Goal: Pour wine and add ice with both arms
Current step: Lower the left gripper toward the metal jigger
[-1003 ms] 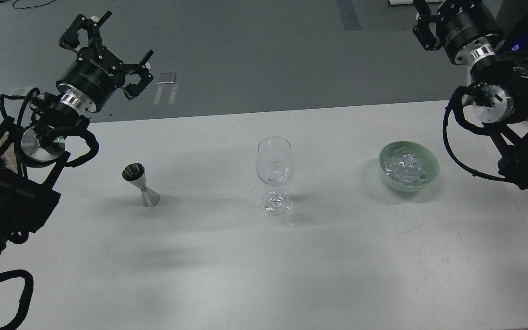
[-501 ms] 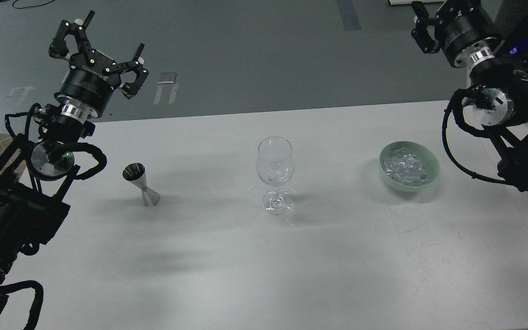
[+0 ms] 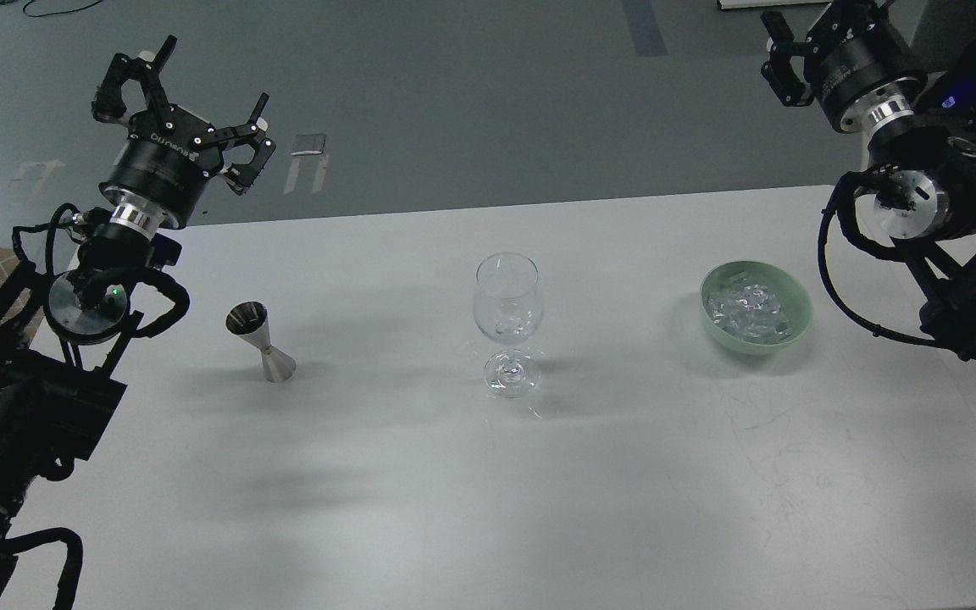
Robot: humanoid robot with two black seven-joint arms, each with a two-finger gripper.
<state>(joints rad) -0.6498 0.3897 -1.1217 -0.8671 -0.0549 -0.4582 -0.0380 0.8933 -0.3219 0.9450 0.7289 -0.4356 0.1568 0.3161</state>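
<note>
The left gripper [image 3: 191, 97] has its jaws spread wide with nothing between them, held above the table's far left corner, well apart from the steel jigger [image 3: 261, 342] standing upright below and to its right. The right gripper [image 3: 793, 51] sits at the top edge, partly cut off; whether its jaws are spread or pressed together cannot be told. It is well apart from the green bowl [image 3: 800, 326] that holds the ice [image 3: 749, 307]. The wine glass [image 3: 507, 322] stands upright between jigger and bowl and looks empty. Judging from this, the task is at its opening step, with neither arm engaged. The next move likely calls for the left arm to descend and close around the jigger's narrow waist without tipping it.
</note>
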